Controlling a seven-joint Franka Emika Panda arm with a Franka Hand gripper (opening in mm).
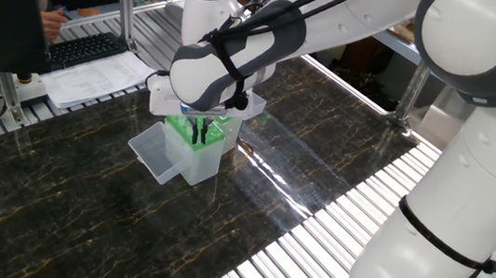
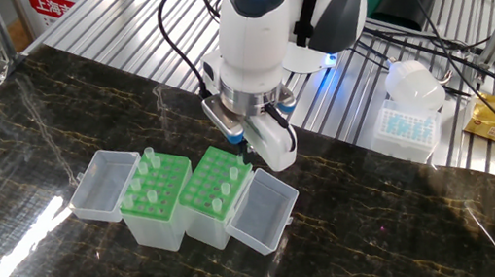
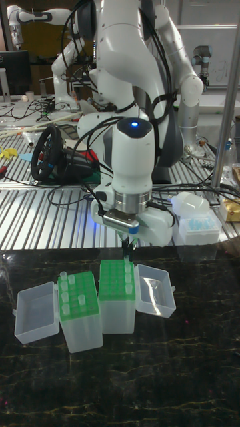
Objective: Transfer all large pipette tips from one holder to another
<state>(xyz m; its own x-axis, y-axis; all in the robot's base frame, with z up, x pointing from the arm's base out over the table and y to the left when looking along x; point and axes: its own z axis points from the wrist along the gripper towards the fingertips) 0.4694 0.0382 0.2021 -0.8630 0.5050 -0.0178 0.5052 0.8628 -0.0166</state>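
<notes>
Two clear holders with green rack plates stand side by side, lids open. The left holder [image 2: 155,193] carries several large pipette tips [image 2: 146,157], also seen in the tall fixed view [image 3: 65,293]. The right holder [image 2: 213,195] has three tips [image 2: 226,190] standing in it. My gripper [image 2: 248,158] points straight down at the far corner of the right holder [image 3: 117,288]. Its dark fingers [image 1: 193,132] stand close together, a narrow gap between them, closed on a tip whose body is mostly hidden by the fingers. From the tall fixed view the gripper [image 3: 127,256] sits just above the rack plate.
An open lid [image 2: 261,217] hangs off the right holder toward the front, another lid [image 2: 95,186] off the left holder. A box of small blue tips [image 2: 407,127] and a plastic bag sit on the slatted bench behind. Cables run around the arm's base.
</notes>
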